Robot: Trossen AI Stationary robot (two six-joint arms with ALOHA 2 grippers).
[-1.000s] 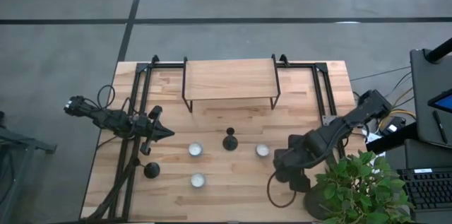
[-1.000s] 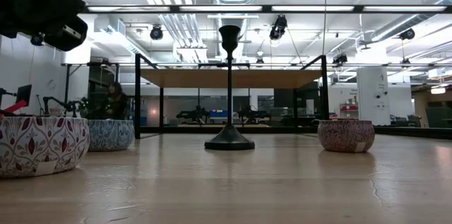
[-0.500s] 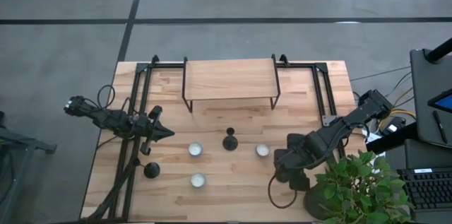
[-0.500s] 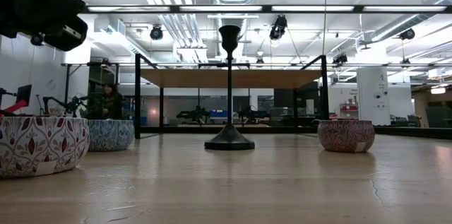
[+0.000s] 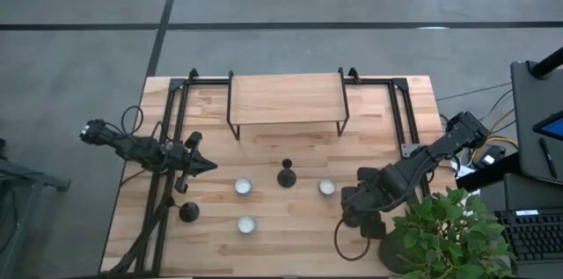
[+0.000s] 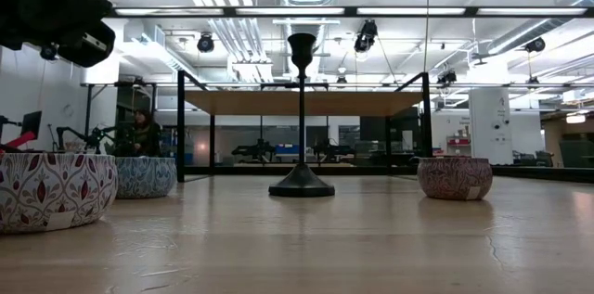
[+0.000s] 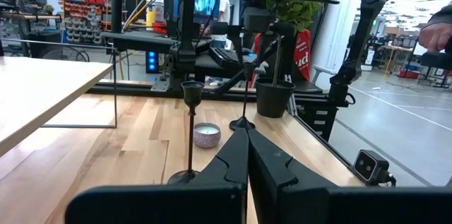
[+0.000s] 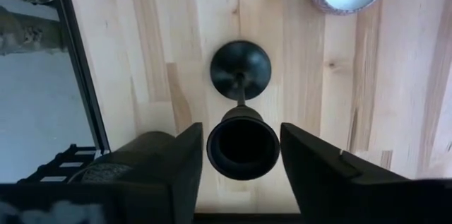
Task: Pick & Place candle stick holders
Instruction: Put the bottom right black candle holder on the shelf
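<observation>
While bare wooden tabletop (image 5: pixel 290 213) is being left around it, the tall black metal candlestick holder (image 8: pixel 241 121) is being straddled by the right gripper (image 8: pixel 241 155), its jaws closing. The left gripper (image 7: pixel 247 155), jaws together, is being held empty near the left edge.

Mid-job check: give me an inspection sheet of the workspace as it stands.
Surface: wooden table, raised shelf at back.
Job's things: three candle stick holders: centre holder, left holder, third holder under the right arm.
Clutter: three candle tins.
Grippers: right gripper closing on third holder's cup; left gripper shut, waiting at left.
Cables: loop on table by right arm.
Surroundings: potted plant; person far behind.
</observation>
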